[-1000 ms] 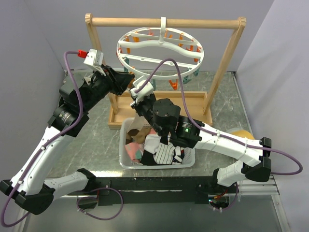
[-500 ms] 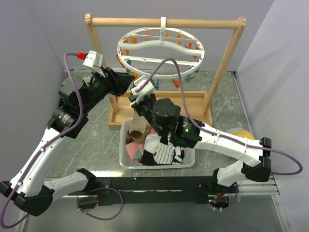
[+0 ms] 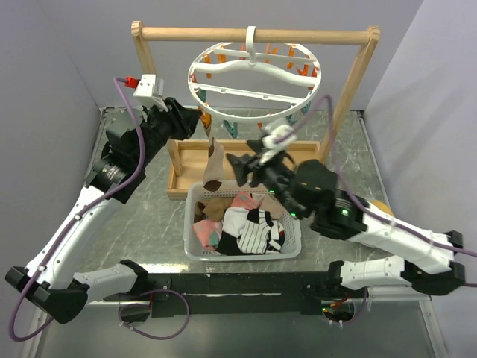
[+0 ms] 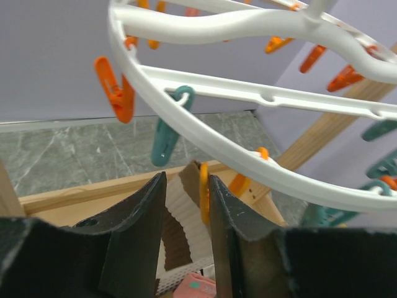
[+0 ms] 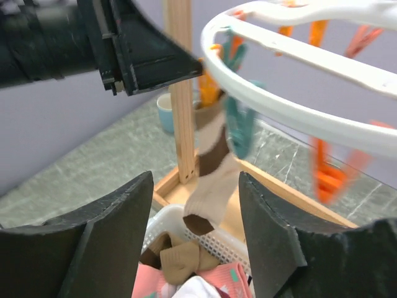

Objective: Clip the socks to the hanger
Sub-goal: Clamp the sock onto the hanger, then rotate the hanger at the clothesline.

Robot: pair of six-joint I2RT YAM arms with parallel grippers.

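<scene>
One brown and white sock [image 3: 215, 170] hangs from the near left rim of the hanger [image 3: 251, 66], straight down over the back edge of the basket [image 3: 188, 239]. The rest of the socks [image 3: 250, 231] lie heaped in that basket.

The main risk is that the sock is not truly gripped. The left wrist view shows only a little of its ribbed cuff up beside the orange peg [image 4: 203, 194], so a shallow bite could let it slide out once nothing else steadies the peg. It would probably fall back onto the heap, or outside the basket. The ring hangs freely by its hook from the wooden frame [image 3: 179, 33], so a sideways pull as the left arm leaves would likely set it swinging and shake the sock loose. A teal peg [image 5: 239, 127] sits just beside the sock and could catch on a finger.

The left arm reaches up and forward from its base, and the left gripper [image 4: 186, 211] is at the ring's rim. Its jaws are narrow, with the orange peg and the top of the sock in the gap. Whether they press on the peg cannot be told.

The right arm stretches forward over the basket. The right gripper [image 5: 195, 205] faces the sock from the near right, apart from it, with jaws wide and empty.
</scene>
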